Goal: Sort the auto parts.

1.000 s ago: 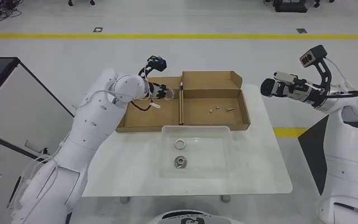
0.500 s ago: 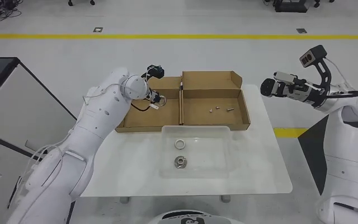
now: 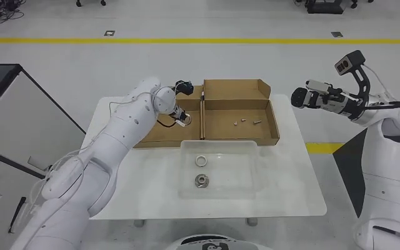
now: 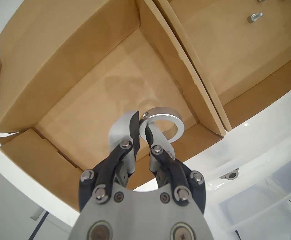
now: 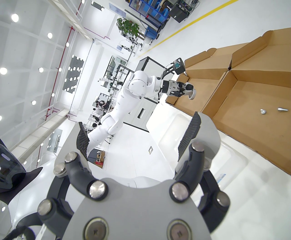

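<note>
Top view: the left gripper (image 3: 182, 119) has shifted toward the near side of the left cardboard box (image 3: 147, 134).
Left wrist view: it pinches the metal ring (image 4: 159, 111) above that box's floor, so release looks close.
Right wrist view: the right gripper (image 5: 138, 123) gapes wide, holding nothing.

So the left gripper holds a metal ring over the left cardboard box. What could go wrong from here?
1. The left gripper pinches the ring at one spot of its rim only, and most of it juts out sideways. It may twist or slip out too soon.
2. The ring hangs near the wall between the left box and the right box, which holds bolts. Released here, it could bounce against that wall.
</note>
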Controlling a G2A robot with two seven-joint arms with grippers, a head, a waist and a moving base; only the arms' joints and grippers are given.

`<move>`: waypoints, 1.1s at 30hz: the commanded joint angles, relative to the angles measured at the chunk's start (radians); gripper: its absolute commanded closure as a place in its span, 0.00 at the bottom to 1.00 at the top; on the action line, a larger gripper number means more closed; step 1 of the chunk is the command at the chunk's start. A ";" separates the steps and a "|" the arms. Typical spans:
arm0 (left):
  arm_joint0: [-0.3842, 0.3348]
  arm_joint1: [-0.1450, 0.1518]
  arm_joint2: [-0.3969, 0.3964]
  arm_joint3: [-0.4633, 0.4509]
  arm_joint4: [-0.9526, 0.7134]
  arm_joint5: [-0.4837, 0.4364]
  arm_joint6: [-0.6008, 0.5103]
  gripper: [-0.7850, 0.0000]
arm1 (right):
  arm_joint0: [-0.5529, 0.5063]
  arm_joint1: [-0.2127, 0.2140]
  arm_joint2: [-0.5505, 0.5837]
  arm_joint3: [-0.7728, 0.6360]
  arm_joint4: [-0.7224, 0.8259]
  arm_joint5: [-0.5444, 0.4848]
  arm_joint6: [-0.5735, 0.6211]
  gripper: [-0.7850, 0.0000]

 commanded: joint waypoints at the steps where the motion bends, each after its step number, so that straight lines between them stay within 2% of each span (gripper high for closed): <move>1: -0.008 -0.013 0.014 0.029 0.000 0.001 0.001 1.00 | 0.000 0.000 0.000 0.000 0.000 0.000 0.000 0.00; 15: -0.056 -0.090 0.063 0.178 -0.032 0.000 0.034 1.00 | 0.000 0.000 0.000 0.000 0.000 0.000 0.000 0.00; 28: -0.056 -0.090 0.063 0.178 -0.032 0.000 0.034 1.00 | 0.000 0.000 0.000 0.000 0.000 0.000 0.000 0.00; 33: -0.036 -0.088 0.066 0.187 0.001 0.040 0.047 1.00 | 0.000 0.000 0.000 0.000 0.000 0.000 0.000 0.00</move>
